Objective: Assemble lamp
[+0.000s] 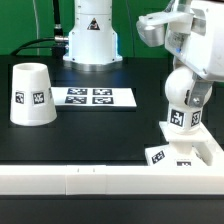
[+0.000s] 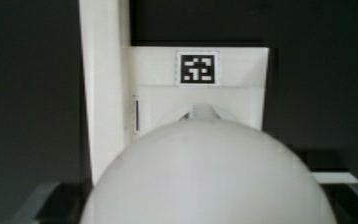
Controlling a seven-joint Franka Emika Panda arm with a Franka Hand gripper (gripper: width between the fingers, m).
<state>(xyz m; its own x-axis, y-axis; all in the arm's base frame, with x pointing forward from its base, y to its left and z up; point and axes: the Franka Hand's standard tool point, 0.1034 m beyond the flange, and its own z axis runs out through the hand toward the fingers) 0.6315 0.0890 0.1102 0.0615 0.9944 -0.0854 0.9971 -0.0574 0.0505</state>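
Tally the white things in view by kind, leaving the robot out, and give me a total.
shade: 1
bulb: 1
base: 1
marker board: 1
rail: 1
Total: 5

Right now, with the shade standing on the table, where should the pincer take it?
Probably from above, across the narrower top end of the shade. It stands upright, wide end down, its walls tapering upward, with nothing standing beside it. The pincer holds the bulb now.
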